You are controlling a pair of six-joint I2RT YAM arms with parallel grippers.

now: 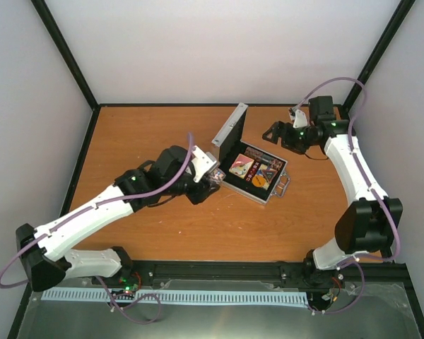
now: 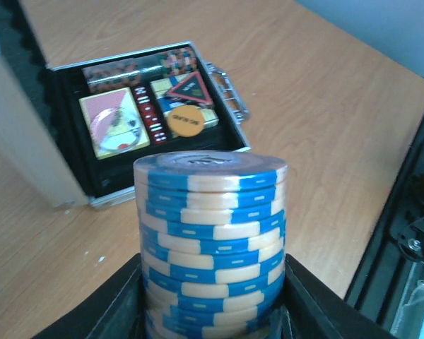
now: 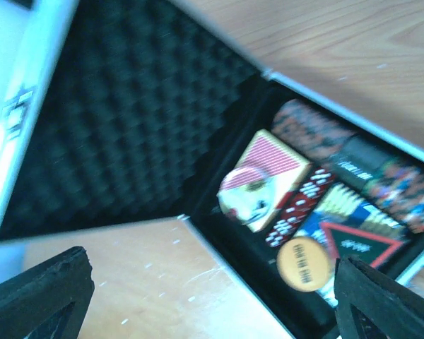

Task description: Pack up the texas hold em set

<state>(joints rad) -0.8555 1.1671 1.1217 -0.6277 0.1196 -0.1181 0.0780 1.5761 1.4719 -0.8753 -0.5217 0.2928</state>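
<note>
An orange wooden table (image 1: 141,233) is sitting inside white walls, and the silver case (image 1: 230,131) is lying open mid-table, between the left gripper (image 1: 212,180) and the right gripper (image 1: 272,132). At the left wrist, the jaws are clamping a blue-and-cream chip stack (image 2: 212,240) just short of the case, where an orange disc (image 2: 182,121) and a triangle (image 2: 189,88) are lying. At the right wrist, blurred, the fingers (image 3: 42,293) are standing wide apart over the case's tray, near what may be red dice (image 3: 300,205).

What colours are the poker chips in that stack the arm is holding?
The chip stack is blue with cream stripes; the left wrist view shows it best.
</note>
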